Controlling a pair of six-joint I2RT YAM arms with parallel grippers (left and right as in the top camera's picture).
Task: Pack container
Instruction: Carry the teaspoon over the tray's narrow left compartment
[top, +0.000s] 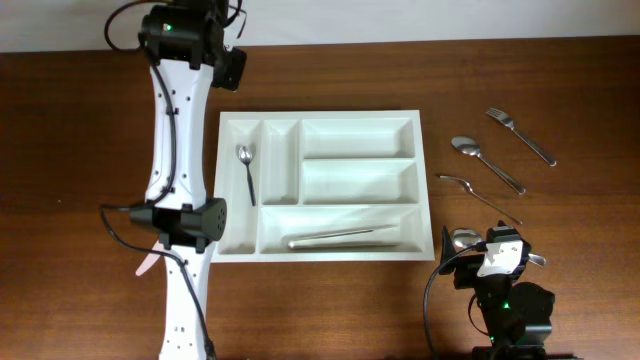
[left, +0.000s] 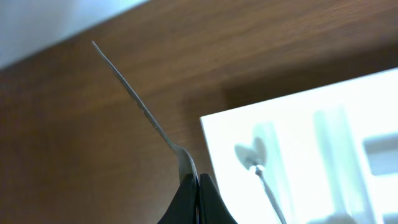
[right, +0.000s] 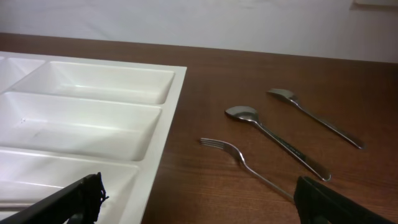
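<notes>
The container (top: 428, 180), a white cutlery tray, lies mid-table. A small spoon (top: 245, 168) rests in its left narrow compartment, and a long metal piece (top: 345, 237) lies in the long bottom one. My left gripper (left: 198, 178) is shut on a thin metal utensil (left: 140, 106), seen edge-on and held over the wood just off the tray's left corner (left: 205, 121). In the overhead view the arm hides these jaws and only the utensil's tip (top: 148, 264) shows. My right gripper (right: 199, 190) stands wide open and holds nothing, low beside the tray's right wall (right: 168, 134).
Loose cutlery lies on the wood right of the tray: a fork (top: 520, 135), a spoon (top: 487, 163) and a second fork (top: 480, 197). From the right wrist the near fork (right: 239, 158) runs toward the right finger, with the spoon (right: 273, 134) behind it.
</notes>
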